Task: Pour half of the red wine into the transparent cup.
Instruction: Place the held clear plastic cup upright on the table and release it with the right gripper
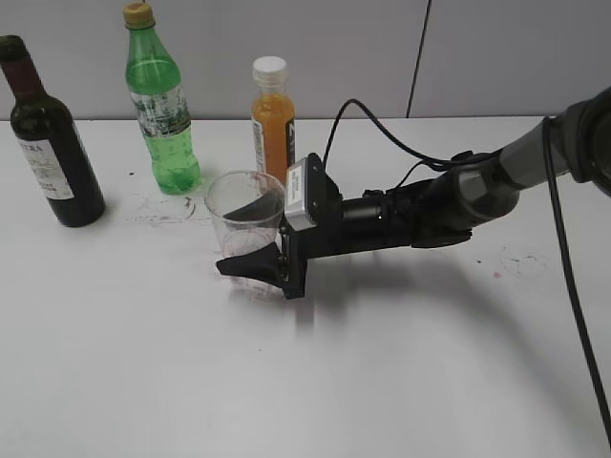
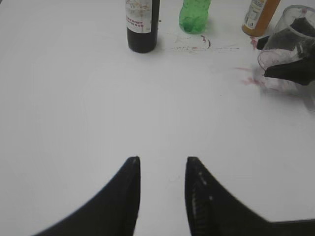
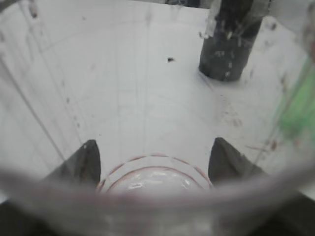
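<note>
The red wine is in the dark glass bottle (image 1: 52, 162) with a white label, standing upright at the far left; it also shows in the left wrist view (image 2: 141, 24) and the right wrist view (image 3: 229, 44). The transparent cup (image 1: 229, 224) is held just above the table's middle, with reddish stains at its bottom (image 3: 147, 98). My right gripper (image 1: 234, 239) is closed on the cup's sides, one finger on each side (image 3: 153, 157). My left gripper (image 2: 162, 160) is open and empty over bare table, well short of the bottle, and out of the exterior view.
A light green plastic bottle (image 1: 162, 114) and a small orange juice bottle (image 1: 272, 124) stand behind the cup. Reddish stains (image 2: 197, 46) mark the white table around them. The right arm's cable (image 1: 382, 129) loops above the arm.
</note>
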`<state>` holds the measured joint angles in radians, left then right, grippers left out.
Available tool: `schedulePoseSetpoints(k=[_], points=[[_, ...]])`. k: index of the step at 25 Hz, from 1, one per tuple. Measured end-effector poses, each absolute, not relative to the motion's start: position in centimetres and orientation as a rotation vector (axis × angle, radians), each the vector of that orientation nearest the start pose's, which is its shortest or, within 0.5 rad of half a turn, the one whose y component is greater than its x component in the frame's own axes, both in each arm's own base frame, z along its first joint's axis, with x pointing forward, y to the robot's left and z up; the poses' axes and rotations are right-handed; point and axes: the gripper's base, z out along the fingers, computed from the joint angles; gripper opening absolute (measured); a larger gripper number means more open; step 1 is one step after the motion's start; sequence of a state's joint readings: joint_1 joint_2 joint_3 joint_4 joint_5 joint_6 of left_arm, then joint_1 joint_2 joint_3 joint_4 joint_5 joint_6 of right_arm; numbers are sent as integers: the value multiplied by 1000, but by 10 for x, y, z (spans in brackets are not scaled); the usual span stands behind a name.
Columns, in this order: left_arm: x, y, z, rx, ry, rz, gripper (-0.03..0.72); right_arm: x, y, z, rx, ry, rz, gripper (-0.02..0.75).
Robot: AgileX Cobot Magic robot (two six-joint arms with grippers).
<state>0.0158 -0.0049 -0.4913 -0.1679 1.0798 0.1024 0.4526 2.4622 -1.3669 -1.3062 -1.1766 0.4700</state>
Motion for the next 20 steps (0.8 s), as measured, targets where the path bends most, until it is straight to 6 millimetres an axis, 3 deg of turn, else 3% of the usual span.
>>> schedulePoseSetpoints(k=[5, 18, 20], points=[[-6, -14, 274, 98, 2056, -129, 232, 356, 265, 35, -1456, 1270, 1086, 508], [-6, -14, 274, 98, 2056, -129, 232, 357, 269, 20, -1489, 1298, 1183, 508], [-6, -14, 274, 98, 2056, -129, 232, 357, 269, 19, -1487, 1304, 1188, 537]])
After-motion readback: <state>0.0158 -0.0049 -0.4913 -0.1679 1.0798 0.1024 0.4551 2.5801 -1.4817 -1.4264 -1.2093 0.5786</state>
